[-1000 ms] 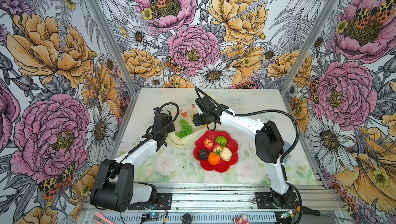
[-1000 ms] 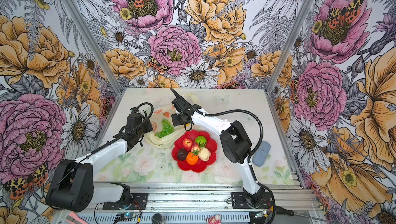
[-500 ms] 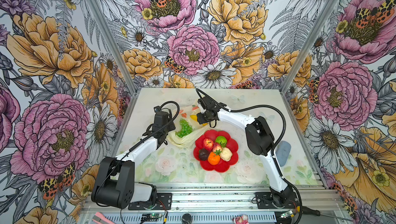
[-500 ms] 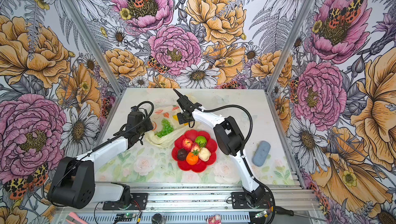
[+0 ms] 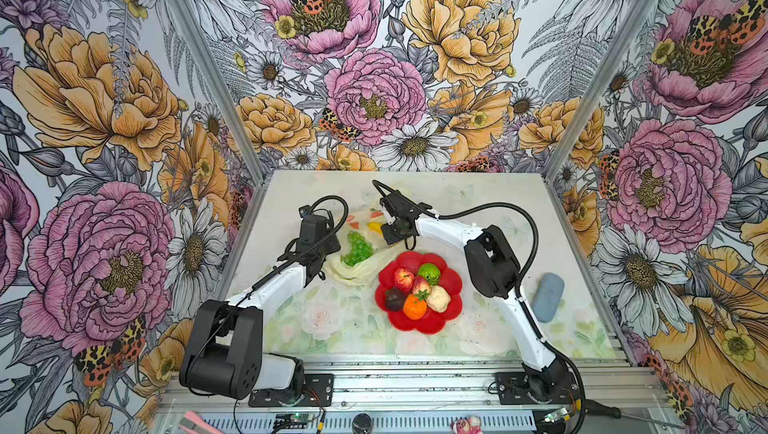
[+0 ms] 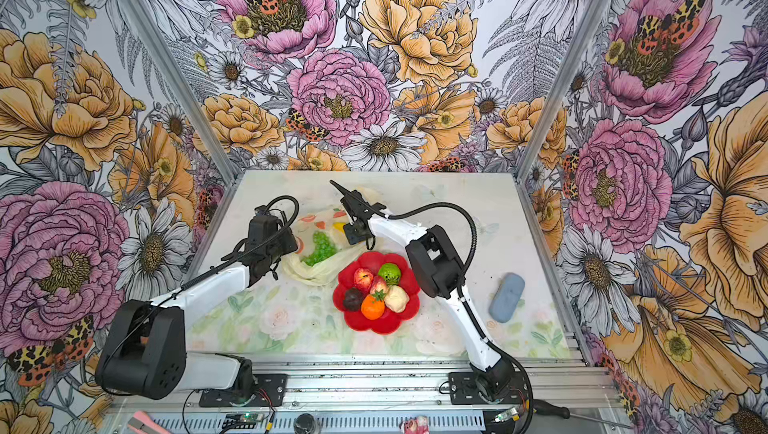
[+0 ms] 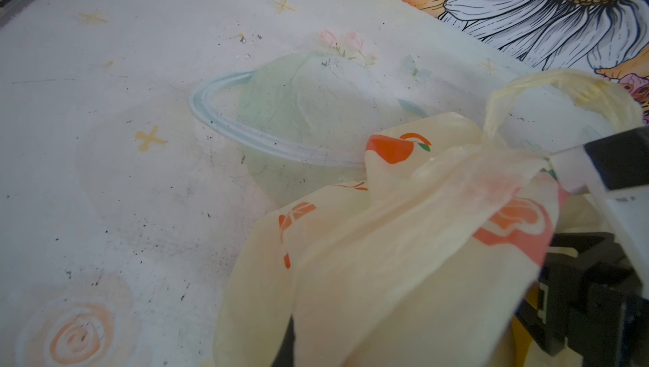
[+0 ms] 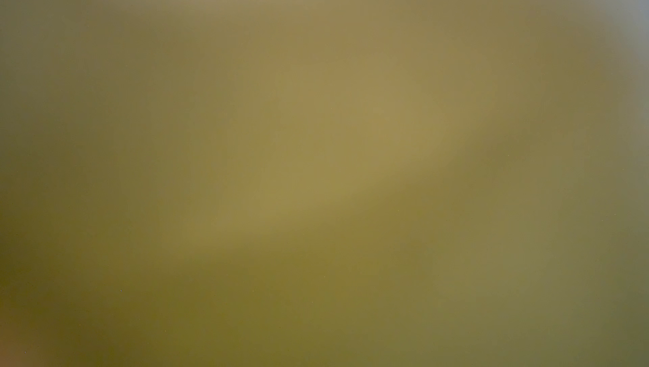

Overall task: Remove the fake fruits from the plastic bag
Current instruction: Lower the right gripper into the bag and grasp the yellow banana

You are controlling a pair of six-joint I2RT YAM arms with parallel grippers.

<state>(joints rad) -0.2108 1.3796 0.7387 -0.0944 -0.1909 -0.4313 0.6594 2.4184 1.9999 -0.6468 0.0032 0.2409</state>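
Enclosure: three walls [image 5: 374, 91] were papered with large pink and orange flowers, with aluminium posts [image 5: 208, 63] at the corners. The table [image 5: 478, 203] was pale with a faint floral print. The left wrist view showed it scuffed and dotted with dark specks, printed with a ringed planet and small stars.

The plastic bag [image 5: 353, 276] lay left of centre on the table, its near edge just beside the red plate [image 5: 453, 286]. In the bag were the green grape bunch [image 5: 356, 247] and, farther back, the yellow banana [image 5: 374, 227]. On the plate, packed together, were the red apple [image 5: 403, 279], green round fruit [image 5: 429, 273], strawberry [image 5: 420, 286], dark plum [image 5: 394, 299], orange [image 5: 414, 307] and cream piece [image 5: 438, 298].

The left gripper [image 5: 330, 251] sat at the bag's left edge, jaws closed with bag film bunched in them. The right gripper [image 5: 385, 233] reached into the bag beside the banana. Its jaw width could not be told: the fingers were hidden in both top views, and the right wrist view was a uniform olive-yellow blur.

The grey-blue pad [image 5: 548, 297] lay near the table's right edge, well apart from the plate.
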